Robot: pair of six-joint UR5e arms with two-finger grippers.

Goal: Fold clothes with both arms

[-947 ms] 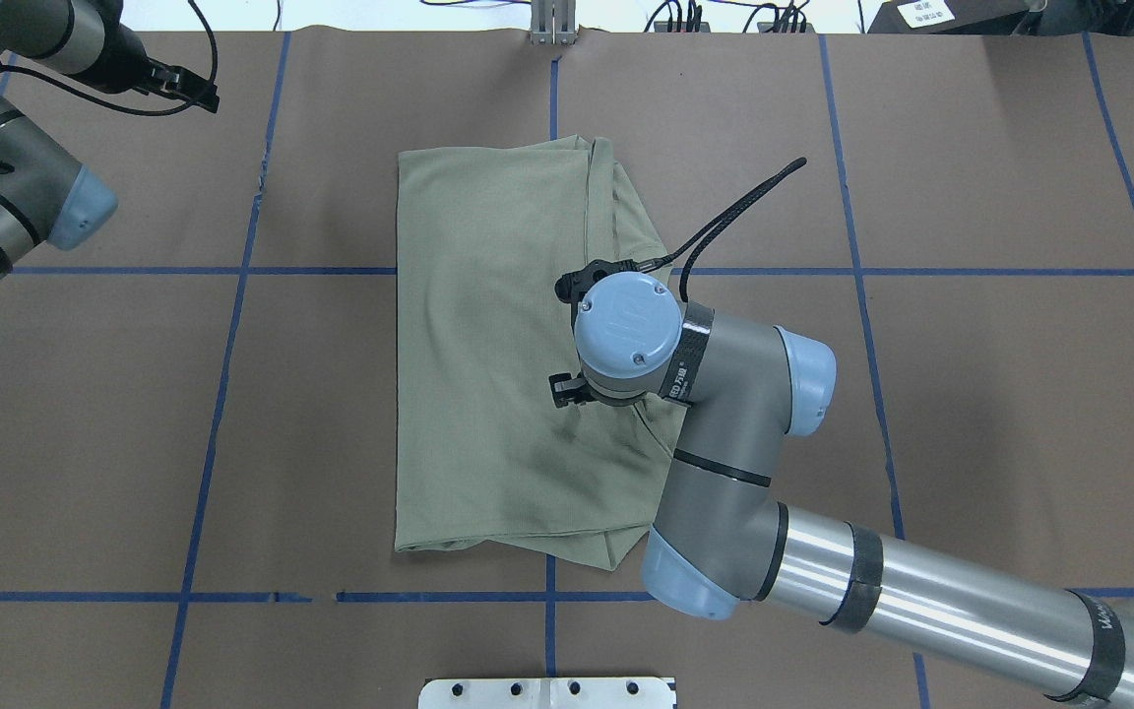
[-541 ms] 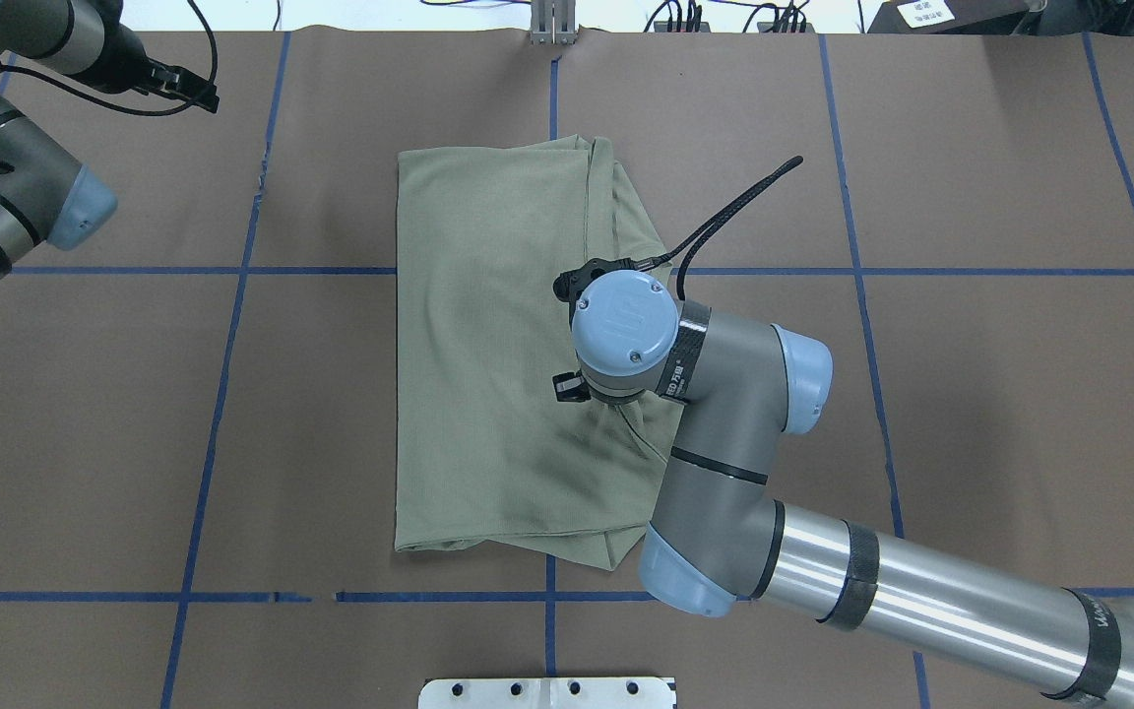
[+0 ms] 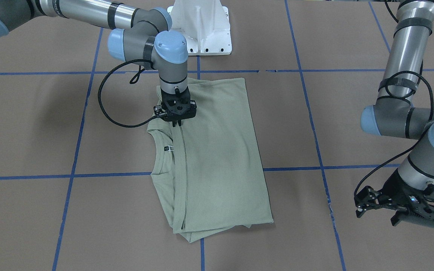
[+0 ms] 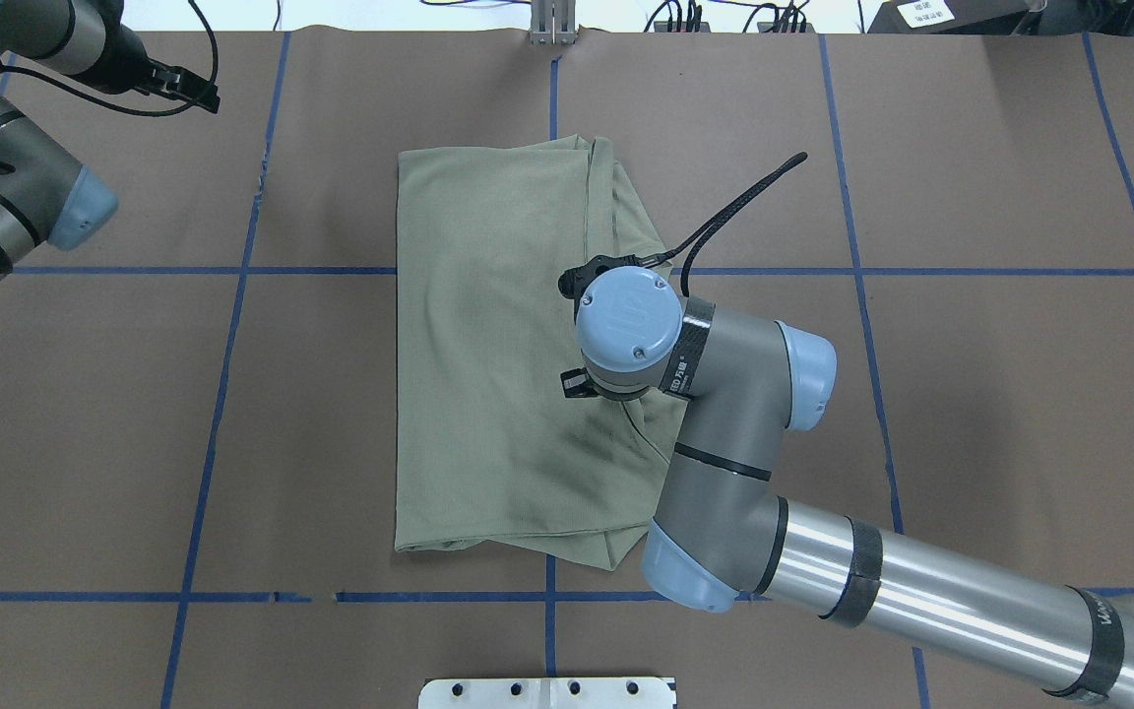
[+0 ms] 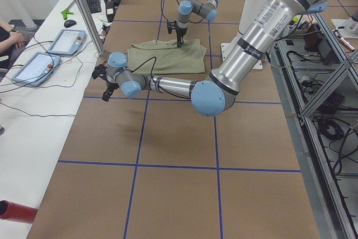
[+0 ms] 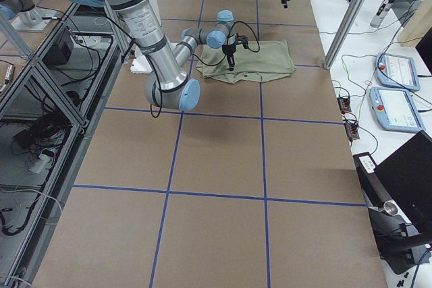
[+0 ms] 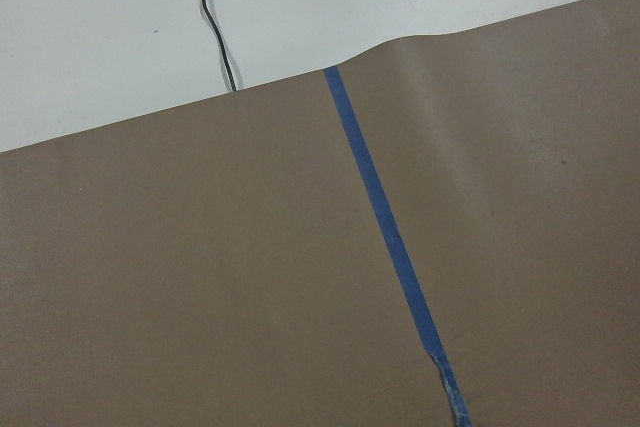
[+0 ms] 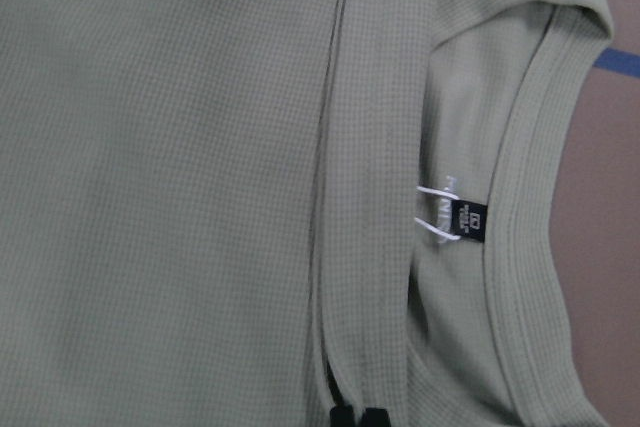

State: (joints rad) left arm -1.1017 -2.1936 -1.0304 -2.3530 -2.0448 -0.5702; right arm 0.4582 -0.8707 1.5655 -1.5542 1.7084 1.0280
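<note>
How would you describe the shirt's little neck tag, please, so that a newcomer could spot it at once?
Find the sage-green shirt folded on the brown table. Follow its ribbed collar, near the right claw, to the inside. The neck tag there is the only black patch on the green knit.

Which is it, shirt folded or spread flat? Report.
Folded: the shirt lies doubled lengthwise, its folded edge running beside the neck tag.

Bright even light, soft shadows, maybe overhead.
</note>
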